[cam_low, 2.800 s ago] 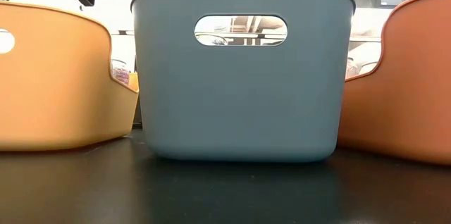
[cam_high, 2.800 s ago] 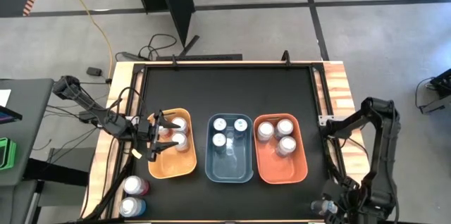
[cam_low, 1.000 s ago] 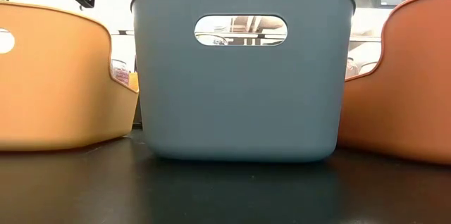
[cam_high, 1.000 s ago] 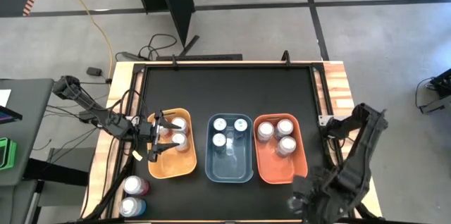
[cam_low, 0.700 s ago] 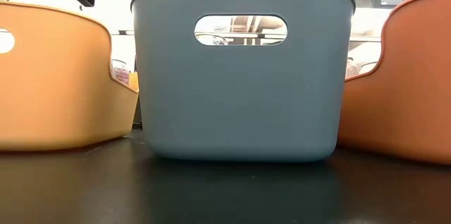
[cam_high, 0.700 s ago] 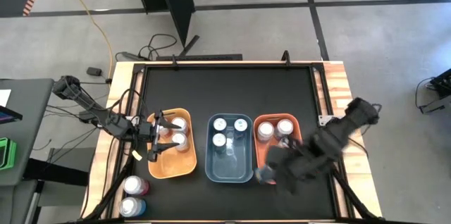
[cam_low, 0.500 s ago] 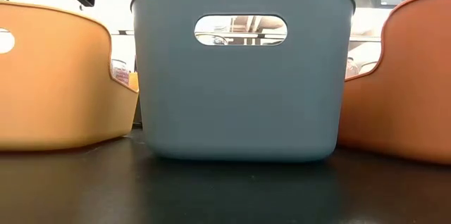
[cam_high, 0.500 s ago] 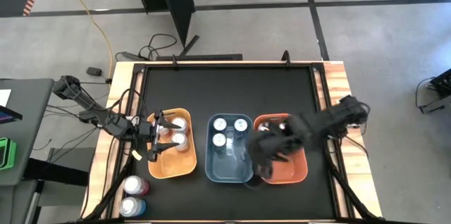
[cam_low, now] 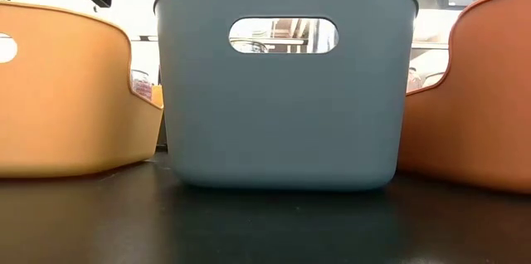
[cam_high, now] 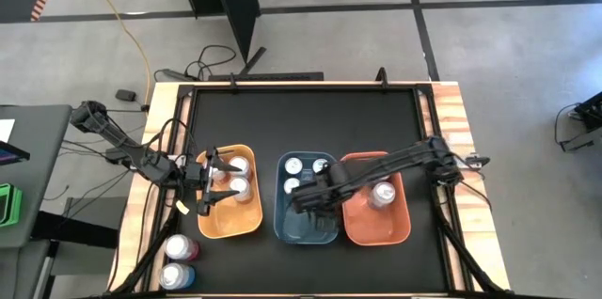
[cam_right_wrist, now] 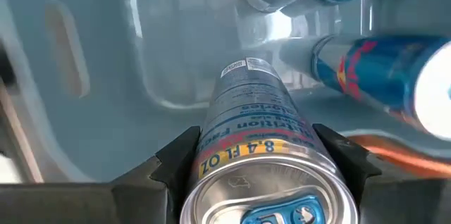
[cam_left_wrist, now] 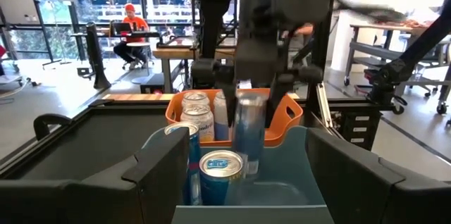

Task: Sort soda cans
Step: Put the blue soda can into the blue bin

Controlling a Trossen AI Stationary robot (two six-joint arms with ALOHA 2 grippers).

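Two soda cans (cam_high: 177,261) were left unsorted at the table's near-left corner, while the rest were already binned: two in the orange bin (cam_high: 229,228), three seen in the blue bin (cam_high: 282,226), at least one in the red-orange bin (cam_high: 400,228). A blue can (cam_right_wrist: 259,146) was gripped by the right gripper (cam_high: 308,201) and held over the blue bin's open near half. The left gripper (cam_high: 209,191) was held open above the orange bin's edge, empty
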